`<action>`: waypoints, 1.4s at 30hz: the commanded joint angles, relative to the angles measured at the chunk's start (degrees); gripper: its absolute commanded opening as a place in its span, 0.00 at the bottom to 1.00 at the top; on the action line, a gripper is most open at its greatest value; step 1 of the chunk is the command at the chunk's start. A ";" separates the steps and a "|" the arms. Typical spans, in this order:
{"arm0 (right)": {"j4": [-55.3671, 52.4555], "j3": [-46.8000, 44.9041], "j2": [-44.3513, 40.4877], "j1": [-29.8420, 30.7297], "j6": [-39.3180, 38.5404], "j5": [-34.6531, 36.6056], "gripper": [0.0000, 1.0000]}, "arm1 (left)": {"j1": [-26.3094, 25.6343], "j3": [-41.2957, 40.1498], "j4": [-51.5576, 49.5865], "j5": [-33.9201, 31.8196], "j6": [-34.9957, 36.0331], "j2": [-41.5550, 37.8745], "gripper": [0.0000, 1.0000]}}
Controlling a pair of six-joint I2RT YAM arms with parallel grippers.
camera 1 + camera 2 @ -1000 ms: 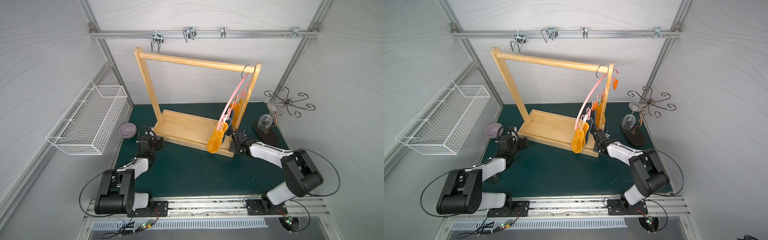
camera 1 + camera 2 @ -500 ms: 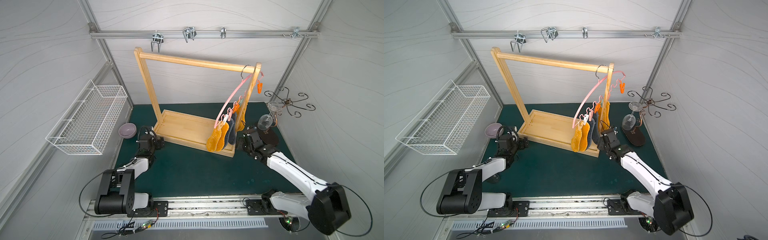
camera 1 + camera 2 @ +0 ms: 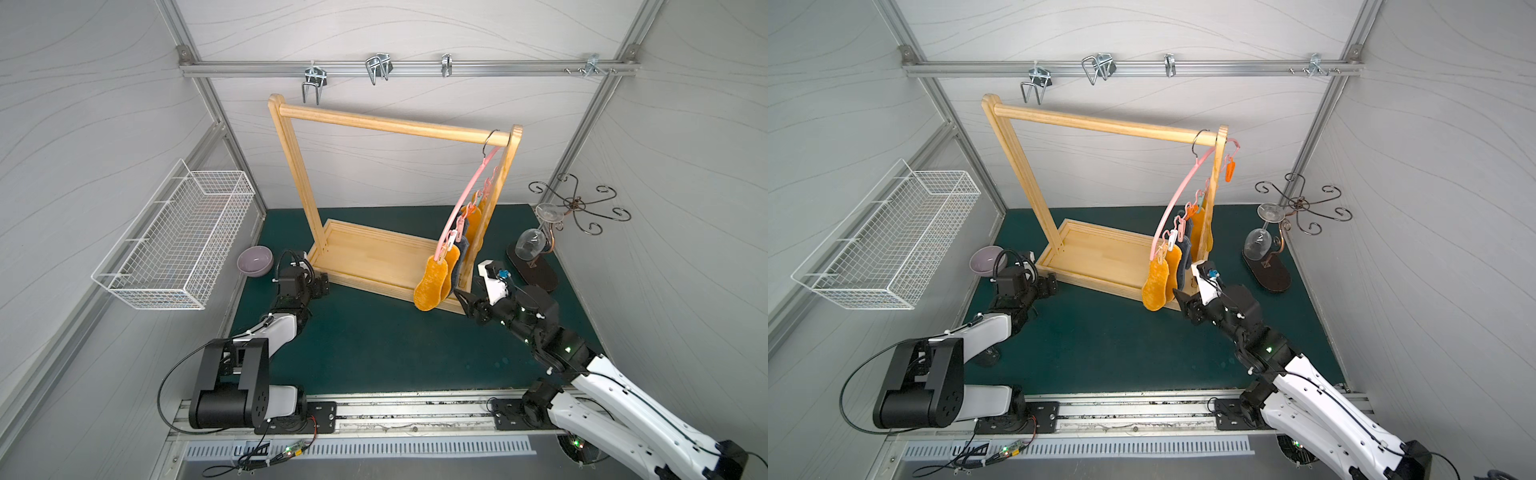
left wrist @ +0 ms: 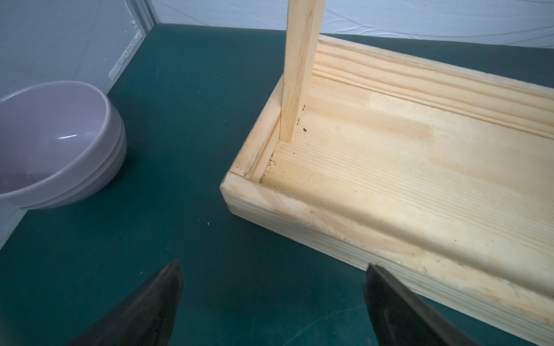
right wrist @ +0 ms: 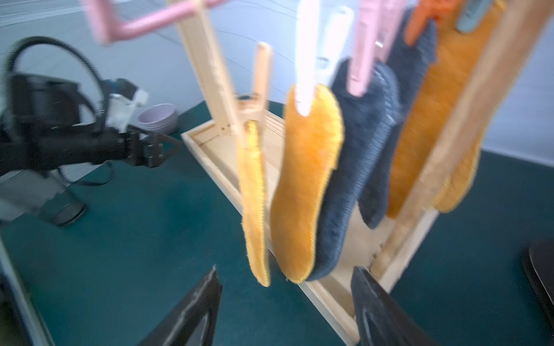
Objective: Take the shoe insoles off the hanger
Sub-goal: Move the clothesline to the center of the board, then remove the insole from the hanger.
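Evidently lining up a pull, the right claw (image 3: 467,305) hangs spread and empty just beside the lower tips of the shoe insoles (image 3: 434,282), which dangle clipped to the hanger (image 3: 465,199) on the wooden rack (image 3: 390,124). Well apart, the left claw (image 3: 320,286) gapes idle.

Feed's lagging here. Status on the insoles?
Left claw open, idle by rack base. Right claw open, empty, facing insoles. All six clipped on hanger. Rack post close beside.

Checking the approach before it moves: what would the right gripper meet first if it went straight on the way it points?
Probably the broad orange-yellow insole, hanging straight ahead of the open right gripper; the edge-on orange-yellow insole beside it may be just as near.
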 commanded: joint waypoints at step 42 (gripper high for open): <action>32.74 -4.38 18.71 0.25 -3.52 -14.22 0.10 | 0.39 12.95 -21.16 25.73 0.48 -7.28 1.00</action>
